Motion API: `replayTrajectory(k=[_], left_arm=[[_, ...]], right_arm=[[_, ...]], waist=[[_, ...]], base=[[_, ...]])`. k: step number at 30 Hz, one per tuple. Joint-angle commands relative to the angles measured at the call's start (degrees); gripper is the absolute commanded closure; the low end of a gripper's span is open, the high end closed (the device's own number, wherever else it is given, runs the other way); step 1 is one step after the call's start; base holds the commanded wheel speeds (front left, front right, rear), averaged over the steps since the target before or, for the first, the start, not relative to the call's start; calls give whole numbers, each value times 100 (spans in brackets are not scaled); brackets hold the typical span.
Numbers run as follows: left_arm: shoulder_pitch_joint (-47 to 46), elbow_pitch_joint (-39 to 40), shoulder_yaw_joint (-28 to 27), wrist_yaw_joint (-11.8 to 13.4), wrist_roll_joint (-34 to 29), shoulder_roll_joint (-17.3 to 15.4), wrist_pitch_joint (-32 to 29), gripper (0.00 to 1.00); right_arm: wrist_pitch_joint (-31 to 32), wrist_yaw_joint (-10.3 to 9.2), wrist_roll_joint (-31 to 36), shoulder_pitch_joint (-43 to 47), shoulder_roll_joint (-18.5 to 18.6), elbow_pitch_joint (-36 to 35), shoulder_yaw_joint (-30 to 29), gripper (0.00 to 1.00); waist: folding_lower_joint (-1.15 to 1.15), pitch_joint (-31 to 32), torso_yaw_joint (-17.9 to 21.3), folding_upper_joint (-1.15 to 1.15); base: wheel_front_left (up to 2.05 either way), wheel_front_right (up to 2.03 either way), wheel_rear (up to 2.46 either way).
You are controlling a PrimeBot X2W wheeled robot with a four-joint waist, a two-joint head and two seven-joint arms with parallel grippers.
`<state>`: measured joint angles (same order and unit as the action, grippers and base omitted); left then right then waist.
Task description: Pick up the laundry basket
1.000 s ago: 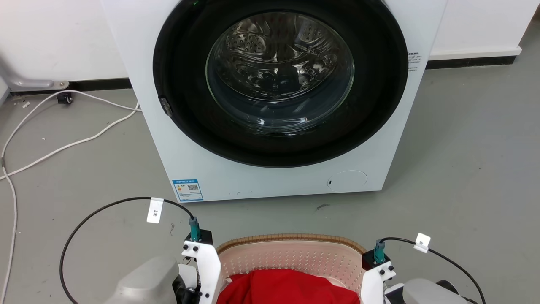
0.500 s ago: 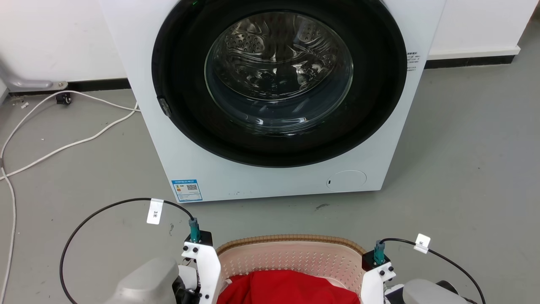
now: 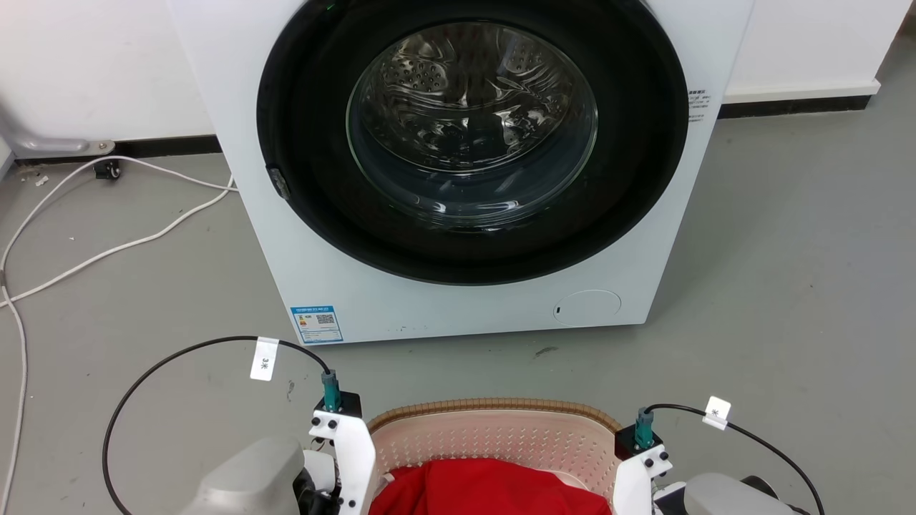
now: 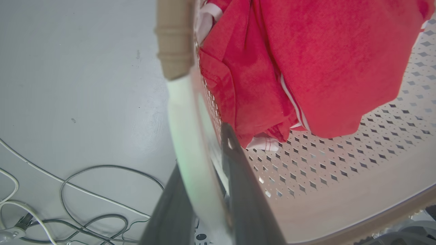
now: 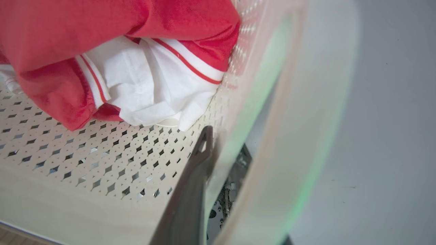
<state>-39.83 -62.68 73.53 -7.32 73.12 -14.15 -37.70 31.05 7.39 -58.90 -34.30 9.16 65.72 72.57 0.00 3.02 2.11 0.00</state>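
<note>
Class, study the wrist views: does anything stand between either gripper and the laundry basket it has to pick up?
Nothing visible does. The left gripper straddles the wall of the laundry basket, one finger inside, one outside. The right gripper has one finger inside, against it. The red garment lies beside them, not in between.

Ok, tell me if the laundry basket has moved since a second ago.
No: the laundry basket keeps its gap to the washing machine; only the whole view shifted slightly.

basket [image 3: 494, 438]: pale pink-cream, diamond-hole pattern (rim [image 3: 494, 405] tan, braided) | cloth [image 3: 486, 490]: red, white-striped trim | washer [image 3: 444, 315]: white, black door [image 3: 308, 179] ring | floor [image 3: 787, 286]: grey
</note>
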Motion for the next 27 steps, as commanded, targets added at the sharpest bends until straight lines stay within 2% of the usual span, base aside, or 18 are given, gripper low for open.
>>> replayTrajectory(k=[1,27], left_arm=[[-29,19,-17,-12,-20,-36,31,100],[-89,12,-17,-12,26,-24,44,100]], right_arm=[[50,18,49,-13,51,4,93,100],[110,18,8,-48,41,28,121,100]], waist=[[0,-2,-9,0],[0,-16,-24,0]], base=[[0,0,0],[0,0,0]])
